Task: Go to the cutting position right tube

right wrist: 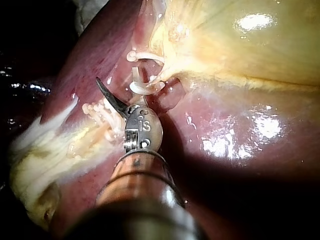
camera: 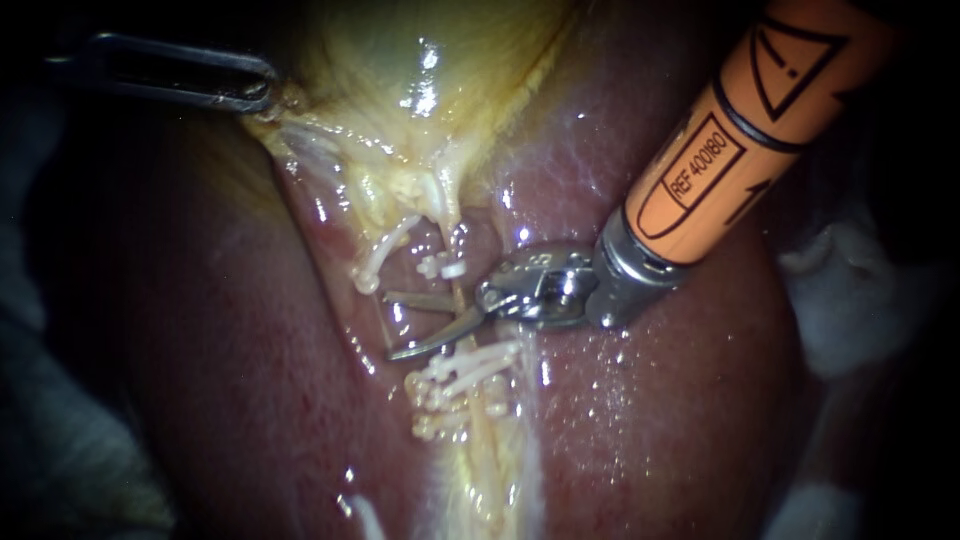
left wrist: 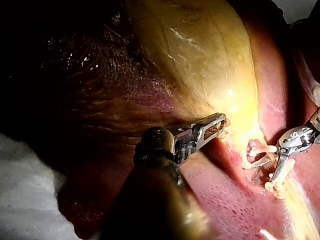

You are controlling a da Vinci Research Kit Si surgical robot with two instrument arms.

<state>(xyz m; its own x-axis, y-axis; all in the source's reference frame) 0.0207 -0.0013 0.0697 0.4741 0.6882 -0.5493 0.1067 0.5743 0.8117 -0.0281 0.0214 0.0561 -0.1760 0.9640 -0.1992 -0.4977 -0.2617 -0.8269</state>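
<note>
My right instrument (camera: 390, 325), on an orange shaft from the upper right, ends in two curved blades that stand open. They straddle the thin pale right tube (camera: 458, 296), which carries a white clip (camera: 447, 268) above them and several white clips (camera: 462, 383) below. Another clip (camera: 378, 262) sits on the strand to the left. In the right wrist view one dark blade (right wrist: 109, 95) reaches past the clips (right wrist: 142, 88). My left instrument (camera: 262, 96) is shut on the yellow gallbladder (camera: 420, 70) edge at the upper left and holds it up; its jaws (left wrist: 216, 125) show the same grip.
Dark red liver (camera: 200, 360) lies around and below the tubes, wet and shiny. White gauze (camera: 860, 290) borders the liver on the right, and more gauze (camera: 50, 450) lies at the lower left. The orange shaft (camera: 740, 140) crosses the upper right.
</note>
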